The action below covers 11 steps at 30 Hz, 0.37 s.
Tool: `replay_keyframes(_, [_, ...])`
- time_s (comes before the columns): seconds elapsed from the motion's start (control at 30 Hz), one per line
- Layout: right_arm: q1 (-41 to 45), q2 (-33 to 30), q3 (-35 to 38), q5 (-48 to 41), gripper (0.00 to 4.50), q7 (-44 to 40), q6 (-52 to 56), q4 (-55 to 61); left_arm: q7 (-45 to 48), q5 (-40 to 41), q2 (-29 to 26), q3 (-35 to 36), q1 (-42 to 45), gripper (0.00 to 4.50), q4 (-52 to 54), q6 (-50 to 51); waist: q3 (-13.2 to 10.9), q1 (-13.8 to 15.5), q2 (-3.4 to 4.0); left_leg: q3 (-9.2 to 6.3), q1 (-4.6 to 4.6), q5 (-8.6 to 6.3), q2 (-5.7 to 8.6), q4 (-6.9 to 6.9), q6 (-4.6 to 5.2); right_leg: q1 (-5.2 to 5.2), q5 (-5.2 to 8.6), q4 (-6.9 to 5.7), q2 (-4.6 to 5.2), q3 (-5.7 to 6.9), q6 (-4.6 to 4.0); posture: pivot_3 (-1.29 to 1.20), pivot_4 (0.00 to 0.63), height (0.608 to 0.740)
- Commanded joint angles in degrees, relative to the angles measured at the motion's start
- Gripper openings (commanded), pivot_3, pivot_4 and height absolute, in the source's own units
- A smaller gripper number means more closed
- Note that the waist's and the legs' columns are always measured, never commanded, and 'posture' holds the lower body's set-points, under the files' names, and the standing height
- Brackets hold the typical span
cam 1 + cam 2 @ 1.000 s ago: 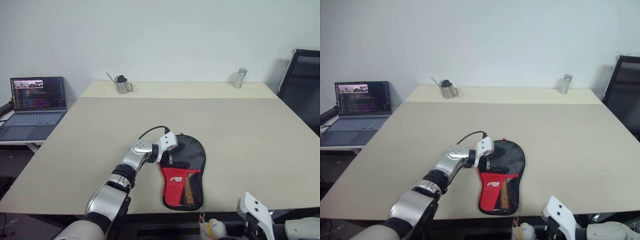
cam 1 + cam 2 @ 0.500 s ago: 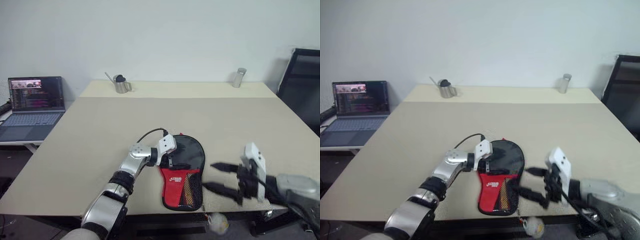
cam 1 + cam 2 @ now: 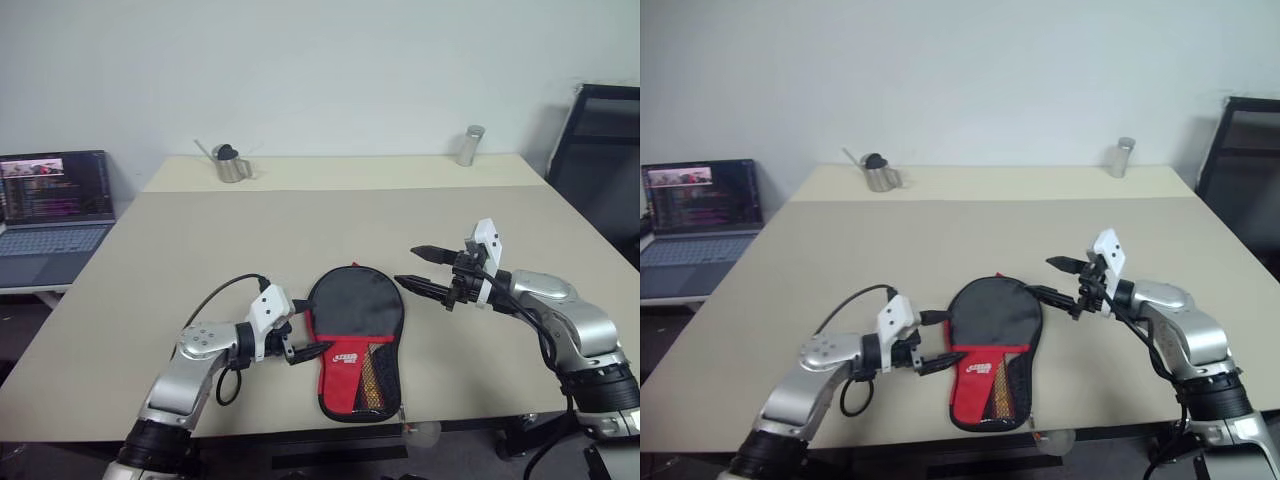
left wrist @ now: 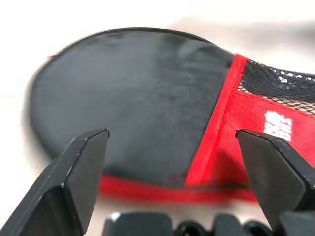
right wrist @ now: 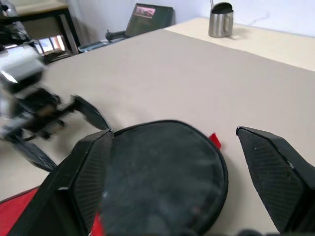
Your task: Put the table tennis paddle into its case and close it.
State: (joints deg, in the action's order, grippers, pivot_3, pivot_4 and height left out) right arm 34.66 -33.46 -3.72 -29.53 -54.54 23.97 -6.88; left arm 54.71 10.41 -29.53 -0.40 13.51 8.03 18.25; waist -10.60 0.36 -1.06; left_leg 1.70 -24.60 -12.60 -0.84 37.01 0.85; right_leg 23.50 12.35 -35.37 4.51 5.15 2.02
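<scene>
Nearest the front edge of the large beige table (image 3: pixel 200 230) lies the case (image 3: pixel 356 340), a soft paddle-shaped fabric pouch with a black rounded top, a red lower front, a mesh pocket and a white logo. It lies flat, its narrow red end toward the table's near edge and its round black end pointing away. Whether the table tennis paddle is inside cannot be told; no blade or handle is visible on the tabletop.

Just to the left of the case, the left gripper (image 3: pixel 305 336) sits low over the table with its two black fingers spread wide and nothing between them, their tips close beside the case's red edge. A black cable (image 3: pixel 225 295) loops from that wrist over the tabletop. Below the table's front edge, under the case, a small pale rounded object (image 3: pixel 422 432) is partly seen; what it is cannot be told.

A little farther back, on the right side of the case's round end, the right gripper (image 3: pixel 420 272) is raised above the table, pointing toward the case, fingers wide apart and empty.

Around the case the tabletop is bare. At the far edge stand a small metal watering can (image 3: pixel 230 165) with a thin spout on the left and a slim metal cylinder (image 3: pixel 466 146) on the right. Off the table's left side an open laptop (image 3: pixel 52 215) rests on a lower surface, and a black chair (image 3: pixel 600 160) stands at the far right, before a plain white wall (image 3: pixel 340 70).
</scene>
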Motion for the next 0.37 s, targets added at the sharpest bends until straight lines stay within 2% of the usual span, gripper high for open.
replay_keyframes(0.03, [3.8,-0.6,0.7,3.3,4.37,-5.0,-5.8,-7.1,-5.5,1.7,-0.3,3.4,-3.0,4.50,8.2,3.9,-0.1,0.4,0.07,0.01,0.00,0.00,0.02,0.00,0.00,0.02,0.00,-0.02,0.01,-0.02,0.00,0.00,0.150,0.740])
replay_keyframes(0.23, [6.3,-0.7,1.8,7.4,4.37,-5.6,-9.4,-14.1,-8.4,1.0,-1.1,2.8,-4.9,4.50,9.1,3.4,-0.1,0.9,0.09,0.10,0.00,0.01,0.06,0.02,-0.01,0.05,0.00,-0.15,0.04,-0.05,-0.01,0.00,0.150,0.740])
replay_keyframes(0.37, [6.1,-0.6,1.5,8.6,4.37,-4.7,-7.5,-12.6,-8.8,1.3,-1.5,2.9,-5.0,4.50,8.0,2.5,-0.1,0.9,0.09,0.20,0.00,0.01,0.06,0.06,-0.02,0.22,0.03,-0.50,0.05,-0.18,-0.07,0.00,0.150,0.740])
